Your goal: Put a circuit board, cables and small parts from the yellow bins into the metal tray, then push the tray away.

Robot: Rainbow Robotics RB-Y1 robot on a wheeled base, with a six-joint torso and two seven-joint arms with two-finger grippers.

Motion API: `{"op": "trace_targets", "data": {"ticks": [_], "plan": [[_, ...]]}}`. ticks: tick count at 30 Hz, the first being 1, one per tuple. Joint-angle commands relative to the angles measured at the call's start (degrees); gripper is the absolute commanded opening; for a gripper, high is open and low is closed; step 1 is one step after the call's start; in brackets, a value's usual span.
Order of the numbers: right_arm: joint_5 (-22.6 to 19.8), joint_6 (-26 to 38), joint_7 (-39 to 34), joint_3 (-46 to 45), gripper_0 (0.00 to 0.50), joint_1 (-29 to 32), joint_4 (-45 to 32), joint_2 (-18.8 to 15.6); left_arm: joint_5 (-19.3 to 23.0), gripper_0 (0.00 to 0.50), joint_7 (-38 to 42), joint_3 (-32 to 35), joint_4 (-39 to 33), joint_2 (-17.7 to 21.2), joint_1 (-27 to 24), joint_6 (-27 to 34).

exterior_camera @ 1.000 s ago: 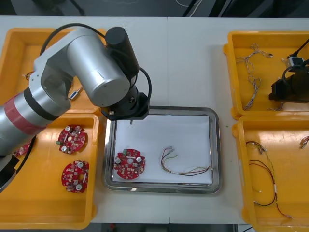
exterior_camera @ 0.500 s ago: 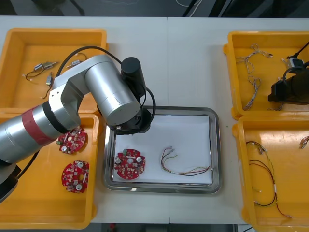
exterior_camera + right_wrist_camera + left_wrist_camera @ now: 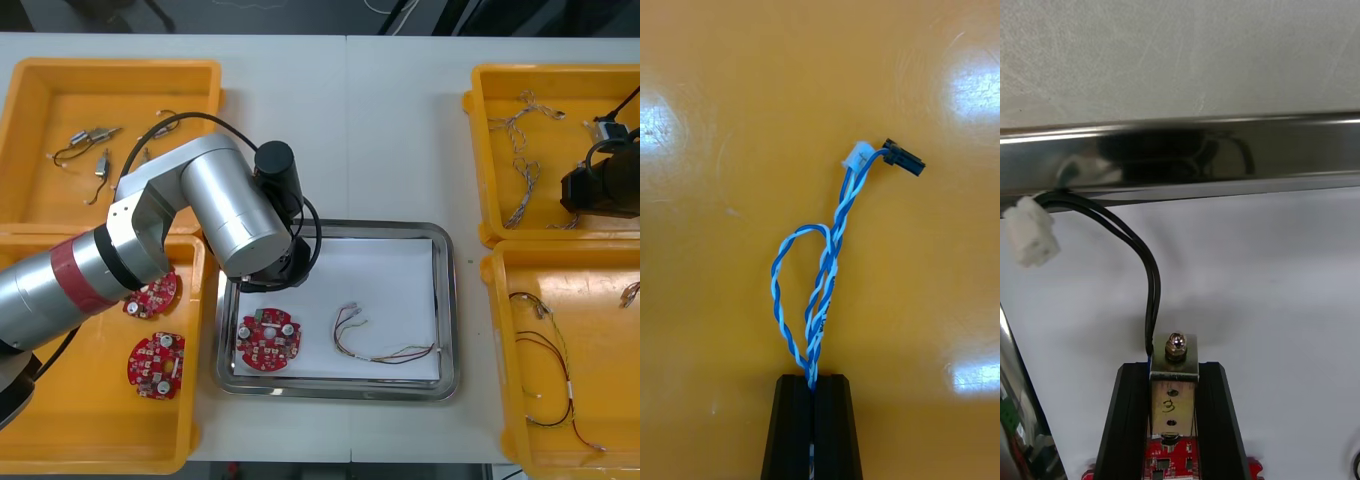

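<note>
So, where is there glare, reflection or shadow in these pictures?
Right wrist view: glare in bright patches on the yellow bin floor around the twisted blue and white cable held by the right gripper. Left wrist view: the metal tray rim mirrors a dark shape; the black cable from the left gripper throws a faint shadow on the white inside.

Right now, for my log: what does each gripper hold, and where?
Left gripper pinches a small metal part by its body; its black cable trails loose. Right gripper pinches the blue and white cable at its loop's end.
</note>
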Motion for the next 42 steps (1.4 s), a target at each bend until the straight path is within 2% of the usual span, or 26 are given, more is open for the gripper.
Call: {"op": "trace_targets", "data": {"ticks": [1,2,4,5,6,7,9,18,23,28,31,36,42], "plan": [[0.61,1.76,3.23,0.07,0.000,2.34,-4.04,-0.84,-0.79,0.000,2.89,-0.72,-0.60,0.08,1.32,-1.02],[0.88,2.99,3.23,0.07,0.000,2.25,-5.44,-1.28,-0.79,0.000,2.89,-0.72,-0.60,0.17,1.32,-1.02],[1.32,5.27,3.23,-0.11,0.000,1.81,-7.29,-2.16,-0.88,0.083,2.98,-0.72,-0.60,0.26,1.32,-1.02],[1.67,7.03,3.32,-0.46,0.000,1.46,-8.25,-2.51,-0.96,0.183,3.07,-0.72,-0.60,0.34,1.32,-1.02],[1.93,8.53,3.49,-0.81,0.000,1.02,-9.22,-2.95,-0.96,0.319,3.07,-0.72,-0.60,0.43,1.32,-1.11],[2.20,10.20,3.67,-1.16,0.000,0.40,-10.01,-3.13,-1.05,0.430,3.07,-0.72,-0.69,0.52,1.32,-1.29],[2.46,12.57,3.76,-1.52,0.000,-0.83,-10.72,-3.31,-1.05,0.491,3.07,-0.72,-0.69,0.61,1.32,-1.38],[1.49,22.32,4.99,-3.45,0.000,-3.90,-17.57,-3.57,-1.05,0.500,3.95,0.51,-2.53,2.10,1.32,-0.76],[0.00,29.18,4.99,-3.54,0.000,-3.81,-23.81,-4.10,0.00,0.500,4.21,3.76,-5.52,3.07,1.23,2.93],[-5.54,35.95,4.29,-6.09,0.000,-2.41,-31.02,-4.89,3.25,0.500,5.09,10.18,-10.44,4.74,1.23,8.38],[-8.97,37.79,3.85,-7.49,0.000,-1.35,-34.18,-4.89,5.36,0.500,5.36,13.78,-12.73,5.88,1.05,11.19],[-12.22,38.11,3.32,-8.63,0.000,-0.04,-40.33,-4.89,8.53,0.500,5.36,19.06,-15.45,7.64,0.97,14.97],[-17.58,38.11,2.62,-8.63,0.000,2.69,-48.33,-6.56,11.52,0.500,4.83,24.33,-16.51,10.45,0.88,18.05]]}}
